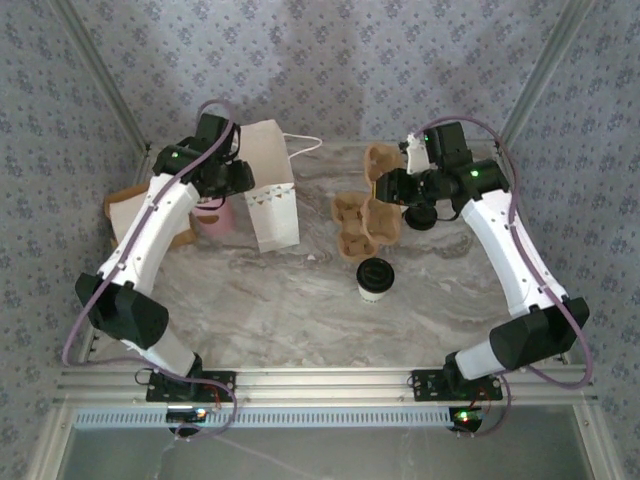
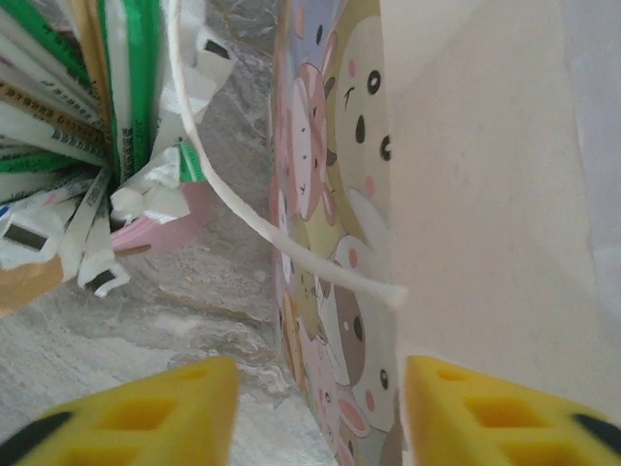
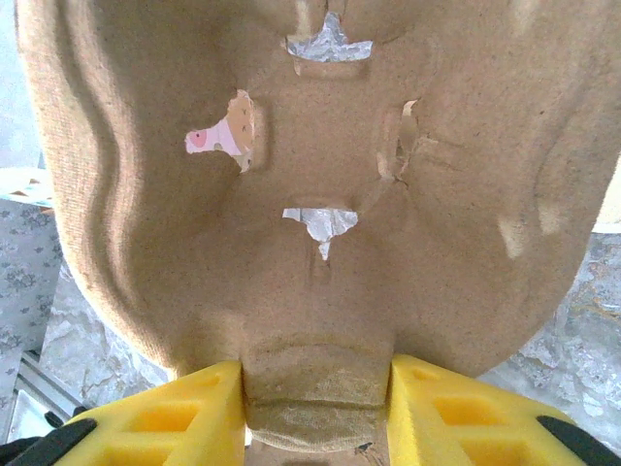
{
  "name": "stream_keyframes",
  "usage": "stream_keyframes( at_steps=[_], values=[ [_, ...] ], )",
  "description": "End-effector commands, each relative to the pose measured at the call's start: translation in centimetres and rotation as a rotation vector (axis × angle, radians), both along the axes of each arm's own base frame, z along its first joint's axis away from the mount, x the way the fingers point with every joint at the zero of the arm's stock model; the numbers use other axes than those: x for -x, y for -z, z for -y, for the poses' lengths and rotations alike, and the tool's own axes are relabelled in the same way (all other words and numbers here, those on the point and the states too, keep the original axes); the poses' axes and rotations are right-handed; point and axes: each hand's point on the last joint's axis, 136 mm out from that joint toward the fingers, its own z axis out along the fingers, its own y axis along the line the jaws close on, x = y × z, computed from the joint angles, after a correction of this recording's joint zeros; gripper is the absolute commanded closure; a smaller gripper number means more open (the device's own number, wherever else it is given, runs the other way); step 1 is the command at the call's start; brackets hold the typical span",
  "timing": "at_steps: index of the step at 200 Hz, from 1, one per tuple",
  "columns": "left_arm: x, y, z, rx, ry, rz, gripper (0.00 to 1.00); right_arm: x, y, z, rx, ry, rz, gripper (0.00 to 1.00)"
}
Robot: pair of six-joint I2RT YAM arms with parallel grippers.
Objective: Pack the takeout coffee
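White paper bag [image 1: 272, 190]: upright on desk [image 1: 280, 310]. Left hand [image 2: 320, 403] half-wide astride bag wall, not pinching; close on wall, spare cord handle [image 2: 243, 204].
Pulp cup carrier [image 1: 365, 215]: right of bag, pinched by right hand [image 3: 315, 413].
Takeout coffee [image 1: 375, 278]: near-right of bag, free.

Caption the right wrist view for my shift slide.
Yellow-fingered right gripper clamps the edge of the brown pulp cup carrier, marble table behind.
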Motion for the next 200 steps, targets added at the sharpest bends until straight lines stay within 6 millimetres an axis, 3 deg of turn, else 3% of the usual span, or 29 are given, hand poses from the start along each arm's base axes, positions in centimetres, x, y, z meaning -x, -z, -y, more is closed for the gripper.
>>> stream_keyframes(
  at_steps=[1, 32, 51, 93, 135, 200],
  values=[
    [0.0, -0.6, 0.8, 0.032, 0.033, -0.013, 0.7, 0.8, -0.9, 0.1, -0.029, -0.01, 0.019, 0.59],
    [1.1, -0.9, 1.2, 0.025, 0.057, -0.04, 0.92, 1.2, -1.7, 0.4, -0.04, -0.006, 0.036, 0.59],
    [2.2, -1.6, 1.7, 0.025, 0.072, -0.047, 0.98, 1.4, -2.3, 0.5, -0.049, -0.001, 0.049, 0.59],
    [5.7, -2.9, 3.6, 0.057, 0.097, -0.041, 0.98, 2.3, -3.2, 0.5, -0.065, -0.006, 0.064, 0.59],
    [10.4, -3.3, 4.4, 0.081, 0.088, -0.019, 0.99, 3.5, -3.8, 0.6, -0.08, -0.017, 0.071, 0.59],
    [16.7, -0.3, 5.3, 0.103, 0.057, -0.035, 0.99, 5.4, -5.0, 0.9, -0.099, -0.029, 0.089, 0.59]
  ],
)
